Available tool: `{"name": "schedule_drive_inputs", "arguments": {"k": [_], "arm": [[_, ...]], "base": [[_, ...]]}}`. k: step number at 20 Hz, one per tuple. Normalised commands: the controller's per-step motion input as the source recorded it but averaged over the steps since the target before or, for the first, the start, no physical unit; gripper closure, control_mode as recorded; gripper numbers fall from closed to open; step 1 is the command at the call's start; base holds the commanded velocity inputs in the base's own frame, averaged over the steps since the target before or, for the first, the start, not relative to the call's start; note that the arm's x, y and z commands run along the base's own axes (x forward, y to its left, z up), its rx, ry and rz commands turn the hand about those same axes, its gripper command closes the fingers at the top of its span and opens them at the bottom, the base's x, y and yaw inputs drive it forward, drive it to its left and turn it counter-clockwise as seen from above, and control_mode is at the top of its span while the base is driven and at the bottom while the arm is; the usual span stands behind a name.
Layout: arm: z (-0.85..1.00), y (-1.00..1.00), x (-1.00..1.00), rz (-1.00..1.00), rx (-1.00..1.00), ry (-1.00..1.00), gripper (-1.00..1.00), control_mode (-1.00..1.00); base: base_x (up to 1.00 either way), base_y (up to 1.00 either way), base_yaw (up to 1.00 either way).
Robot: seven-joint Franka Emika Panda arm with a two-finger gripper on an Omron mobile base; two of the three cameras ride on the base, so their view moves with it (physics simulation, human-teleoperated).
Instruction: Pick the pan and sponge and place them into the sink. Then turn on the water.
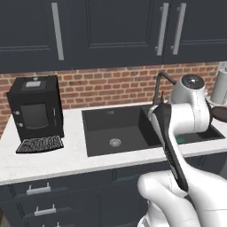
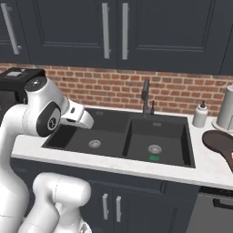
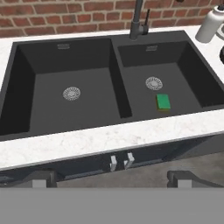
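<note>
Small green rectangular sponge [image 3: 163, 102] lies in the right basin of the matte black double sink [image 3: 114, 39], beside its round silver drain [image 3: 153, 83]. Dark round frying pan [image 2: 220, 142] rests on the white counter [image 2: 207, 166] right of the sink. Gripper [image 3: 112, 178] jaws stand wide apart, holding nothing.

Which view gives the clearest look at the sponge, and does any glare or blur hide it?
Hand view: sponge sharp, evenly lit, no glare, in the sink's right basin. Right base view: small green patch. Left base view: small green patch beside the arm.
</note>
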Motion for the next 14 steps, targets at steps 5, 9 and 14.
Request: {"name": "schedule_drive_inputs", "arguments": {"k": [5,9,14], "arm": [[0.0,0.0,0.0,0.0,0.0,0.0,-1.0,1.0],[0.0,0.0,0.0,0.0,0.0,0.0,-1.0,1.0],[0.0,0.0,0.0,0.0,0.0,0.0,-1.0,1.0]], "base": [[-0.48,-0.26,0.0],[-0.24,-0.46,0.0],[0.0,-0.63,-0.01]]}}
